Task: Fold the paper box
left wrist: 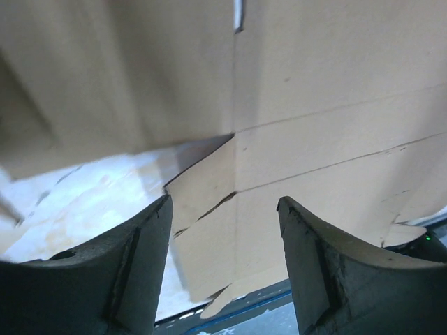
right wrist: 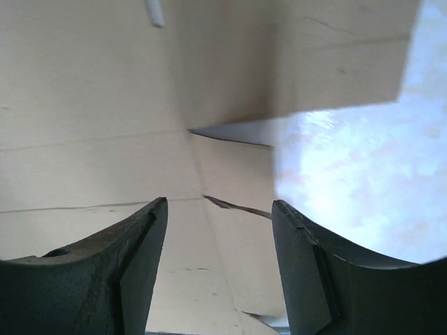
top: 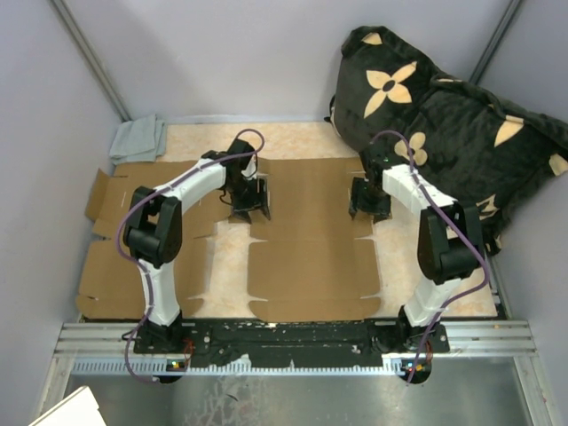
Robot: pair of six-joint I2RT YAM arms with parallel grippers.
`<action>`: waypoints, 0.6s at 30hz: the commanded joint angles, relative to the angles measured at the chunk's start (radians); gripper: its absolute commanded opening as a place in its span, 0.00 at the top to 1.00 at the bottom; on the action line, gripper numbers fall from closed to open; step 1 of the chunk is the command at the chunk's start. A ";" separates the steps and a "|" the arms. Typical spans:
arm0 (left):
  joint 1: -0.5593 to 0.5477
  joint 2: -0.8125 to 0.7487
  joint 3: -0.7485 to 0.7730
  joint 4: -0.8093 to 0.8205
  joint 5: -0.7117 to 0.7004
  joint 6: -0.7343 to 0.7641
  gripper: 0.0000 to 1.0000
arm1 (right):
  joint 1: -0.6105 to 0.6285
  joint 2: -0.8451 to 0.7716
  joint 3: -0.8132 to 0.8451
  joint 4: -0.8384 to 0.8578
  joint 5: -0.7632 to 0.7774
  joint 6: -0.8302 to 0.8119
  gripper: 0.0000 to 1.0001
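Flat paper box point(top: 311, 240), an unfolded brown card blank, lying in the middle of the table point(top: 293, 142) between my two arms; its far panel sits under my wrists and its near panel reaches toward my bases. I judge the sheet light and thin. It should be stiff across each panel but ready to hinge along the scored creases seen in both wrist views. The face looks smooth enough to slide on the tabletop if pushed, and the tabs and cut edges would likely crumple under a hard pinch. A flat face gives me nothing to close on, so the places to take hold are the free edges: the side flaps, next to the cut slots where flap meets panel, one on each side so the sheet lifts evenly. My left gripper point(top: 251, 206) hangs over the left slot region, jaws standing well apart, with only card and table visible in the gap and nothing gripped. My right gripper point(top: 368, 206) hangs over the matching slot on the right, also wide open and empty. I cannot tell whether either fingertip is touching the card. A second cardboard blank point(top: 115, 266) lies flat to the left, a grey cloth point(top: 138, 138) is at the far left corner, and a black flowered cushion point(top: 444, 115) leans at the far right.
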 commanded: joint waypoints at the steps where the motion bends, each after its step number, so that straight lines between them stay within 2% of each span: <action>1: 0.001 -0.110 -0.055 -0.032 -0.121 0.010 0.31 | -0.056 -0.074 -0.063 0.025 0.025 0.017 0.37; 7: 0.008 -0.142 -0.130 0.015 -0.135 -0.007 0.29 | -0.062 -0.061 -0.113 0.073 -0.022 -0.004 0.37; 12: 0.039 -0.188 -0.244 0.145 -0.022 -0.031 0.27 | -0.071 -0.043 -0.125 0.129 -0.125 -0.023 0.38; 18: 0.055 -0.205 -0.278 0.200 0.049 -0.047 0.26 | -0.071 -0.073 -0.115 0.152 -0.206 -0.036 0.43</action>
